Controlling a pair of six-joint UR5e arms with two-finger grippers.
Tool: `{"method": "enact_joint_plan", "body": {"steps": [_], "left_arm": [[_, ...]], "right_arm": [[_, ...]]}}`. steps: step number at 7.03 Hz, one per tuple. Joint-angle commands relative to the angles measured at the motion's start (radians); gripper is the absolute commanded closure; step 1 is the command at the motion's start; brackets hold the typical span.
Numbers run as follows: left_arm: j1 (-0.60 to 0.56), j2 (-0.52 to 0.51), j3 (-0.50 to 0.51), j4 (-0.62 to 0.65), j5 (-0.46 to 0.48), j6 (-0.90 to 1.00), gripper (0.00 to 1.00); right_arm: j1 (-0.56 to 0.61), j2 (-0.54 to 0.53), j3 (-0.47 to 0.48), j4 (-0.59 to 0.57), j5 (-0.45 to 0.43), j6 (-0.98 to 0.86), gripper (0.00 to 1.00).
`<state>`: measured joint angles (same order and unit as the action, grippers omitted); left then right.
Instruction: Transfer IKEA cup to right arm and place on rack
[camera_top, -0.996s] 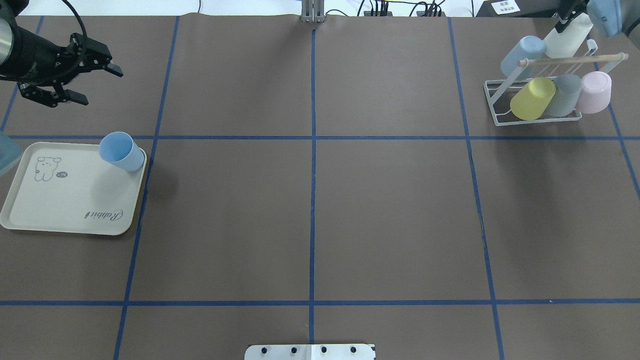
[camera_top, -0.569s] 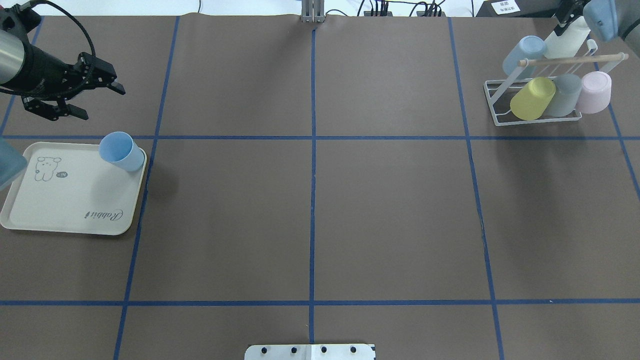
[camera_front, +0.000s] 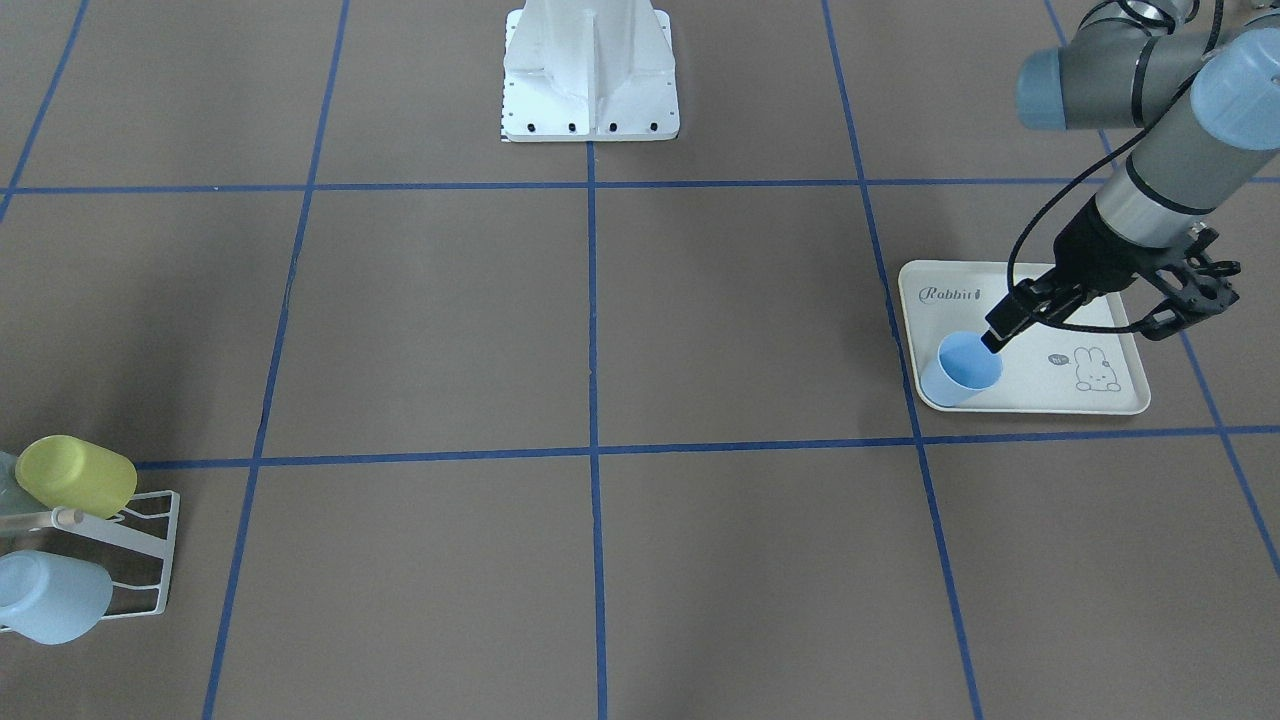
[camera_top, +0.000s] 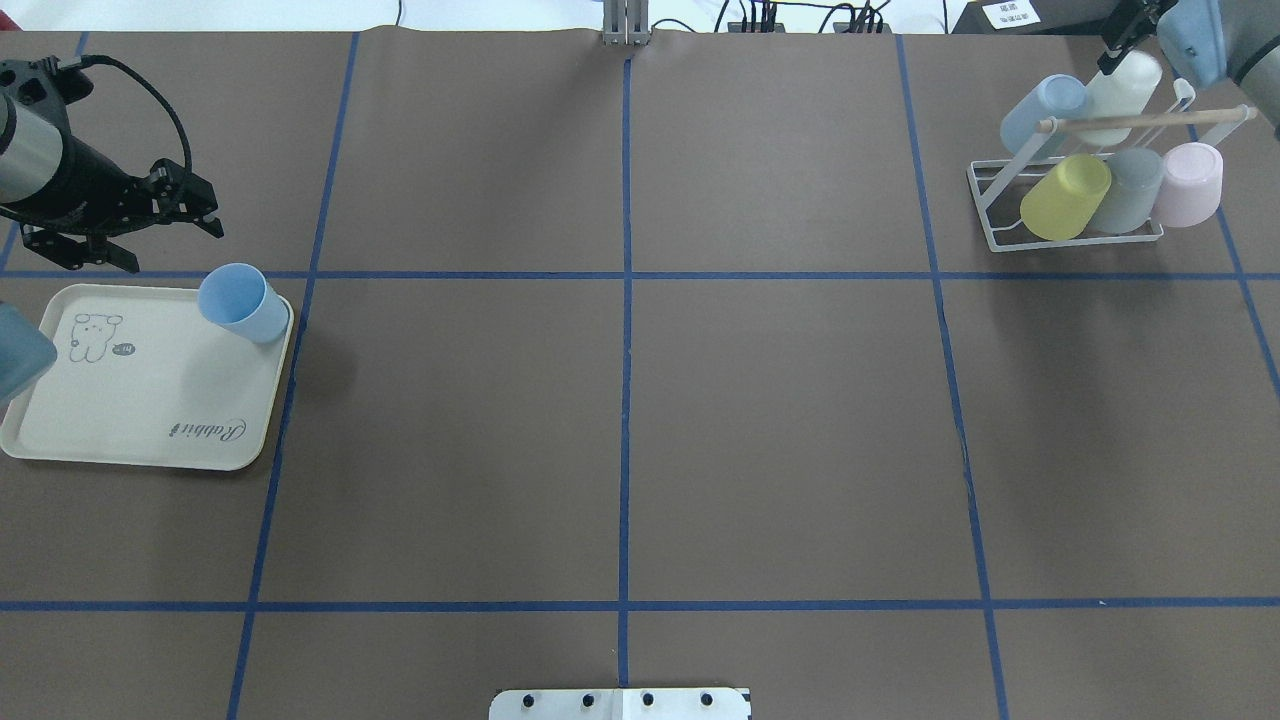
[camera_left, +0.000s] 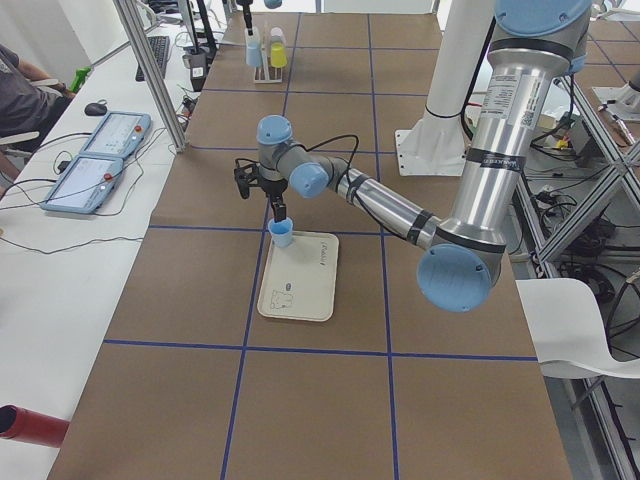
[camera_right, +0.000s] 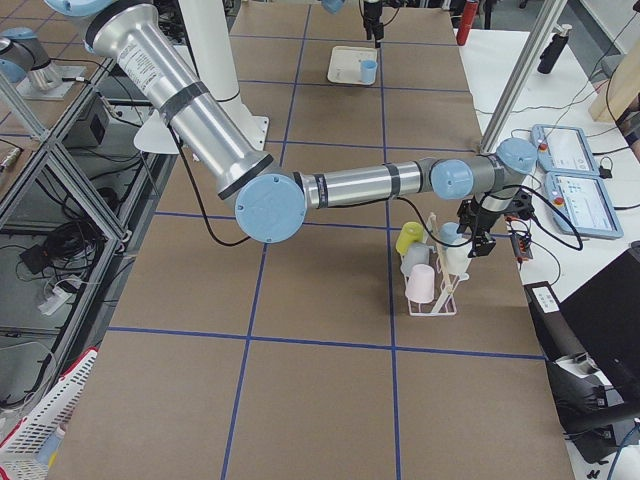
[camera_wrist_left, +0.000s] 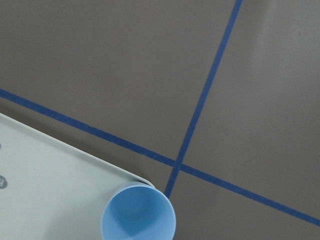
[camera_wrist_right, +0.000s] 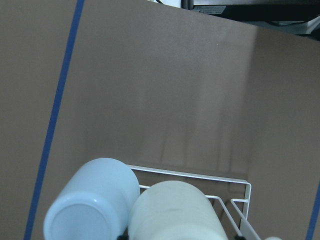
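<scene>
One blue cup (camera_top: 243, 302), upright at tray (camera_top: 130, 400) corner. Left claw (camera_top: 172, 248) spread, hovering nearby. Right claw (camera_top: 1120, 48) at rack (camera_top: 985, 200), grip unclear. Risk: a finger clips the rim, tipping cup off tray.

The tray (camera_top: 120, 430) lies at the left of the bench (camera_top: 620, 420). The cup (camera_top: 243, 303) stands upright in the tray's far right corner. The left hand (camera_top: 172, 248) hangs past the tray's far edge, left of the cup. The rack (camera_top: 985, 200) stands at the bench's far right, well apart, with five tilted cups (camera_top: 1068, 195) on it
</scene>
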<state>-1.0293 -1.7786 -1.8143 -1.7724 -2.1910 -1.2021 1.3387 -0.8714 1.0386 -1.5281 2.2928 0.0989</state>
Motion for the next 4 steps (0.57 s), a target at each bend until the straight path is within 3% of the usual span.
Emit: {"method": "enact_joint_plan", "body": {"steps": [1,3,4], "left_arm": [[0.028,0.025,0.019,0.016,0.008,0.010,0.00],[0.075,0.011,0.062,0.016,0.011,0.009,0.00],[0.086,0.010,0.087,0.013,0.063,0.007,0.00]], "right_arm": [[0.002,0.002,0.009,0.000,0.002,0.002,0.00],[0.014,0.006,0.076,-0.001,0.008,0.040,0.00],[0.017,0.000,0.146,-0.004,0.017,0.088,0.00]]}}
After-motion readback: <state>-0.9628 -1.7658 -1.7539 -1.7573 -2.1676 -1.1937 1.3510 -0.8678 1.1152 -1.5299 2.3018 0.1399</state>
